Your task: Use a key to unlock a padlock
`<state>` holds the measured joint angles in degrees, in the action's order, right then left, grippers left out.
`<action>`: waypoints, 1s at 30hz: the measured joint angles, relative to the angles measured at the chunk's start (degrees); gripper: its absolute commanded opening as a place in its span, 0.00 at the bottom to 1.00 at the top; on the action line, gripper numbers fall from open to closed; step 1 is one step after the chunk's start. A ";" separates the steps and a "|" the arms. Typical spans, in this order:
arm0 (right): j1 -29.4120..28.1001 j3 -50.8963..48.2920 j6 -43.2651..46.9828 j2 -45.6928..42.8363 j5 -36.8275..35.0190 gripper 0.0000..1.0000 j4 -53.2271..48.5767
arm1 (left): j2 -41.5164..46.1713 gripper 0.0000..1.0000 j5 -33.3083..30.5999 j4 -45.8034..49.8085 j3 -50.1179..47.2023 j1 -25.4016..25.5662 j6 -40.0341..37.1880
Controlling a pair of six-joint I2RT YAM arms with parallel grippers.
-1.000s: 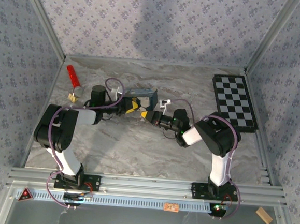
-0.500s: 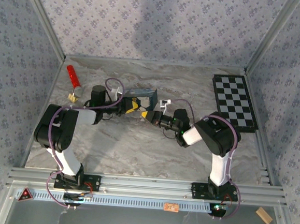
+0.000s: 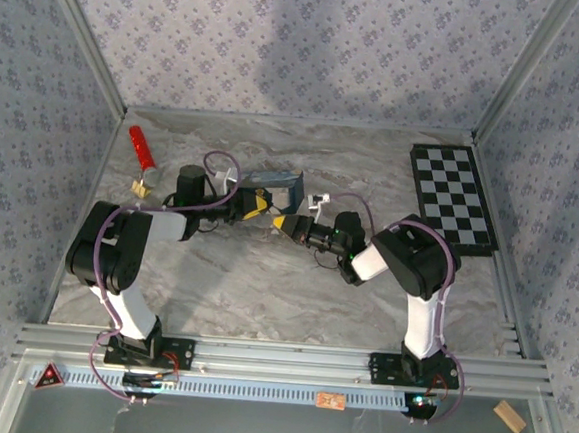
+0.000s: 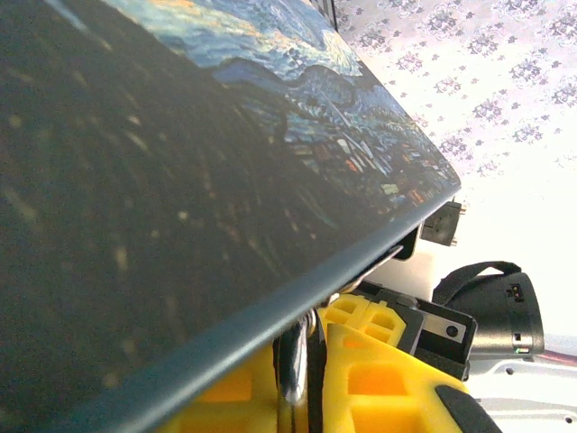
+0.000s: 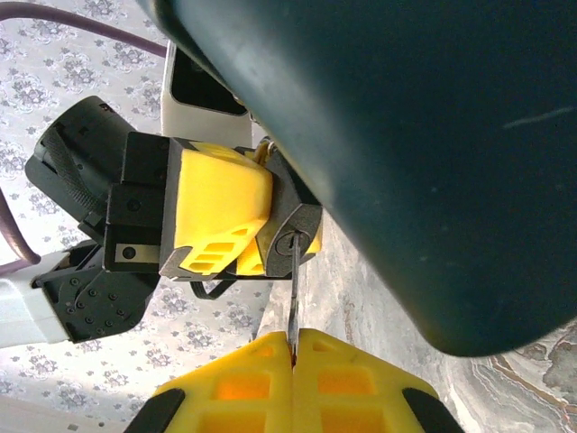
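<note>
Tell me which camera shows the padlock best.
The right wrist view: the padlock faces it up close, keyhole visible, with the key meeting it. In the top view it is too small to make out. The left wrist view catches a metal sliver, likely its shackle.

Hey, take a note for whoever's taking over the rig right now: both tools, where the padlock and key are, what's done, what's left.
Left tool: shut on the padlock, close by the tin.
Right tool: shut on the key, blade pointing at the padlock.
Done: both things are gripped and lined up. The key tip is at the keyhole, but how deep it sits is unclear.
Left: seat the key fully and turn it until the padlock opens.
</note>
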<state>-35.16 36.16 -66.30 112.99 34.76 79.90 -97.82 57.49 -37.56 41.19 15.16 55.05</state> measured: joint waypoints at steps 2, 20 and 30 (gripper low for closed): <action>0.33 0.00 -0.20 0.33 0.13 0.00 0.11 | 0.00 0.00 -0.15 0.00 0.00 0.13 -0.09; 1.81 0.09 -1.44 1.29 2.19 0.00 0.11 | 0.00 0.00 -1.53 0.50 0.00 1.05 -1.66; 1.77 1.84 -2.82 2.21 3.45 0.00 0.07 | 0.00 0.00 -2.05 1.55 1.22 1.14 -2.78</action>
<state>-33.39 38.00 -69.12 115.20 38.22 79.96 -97.82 55.44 -36.01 42.41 16.29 52.27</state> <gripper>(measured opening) 0.064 0.117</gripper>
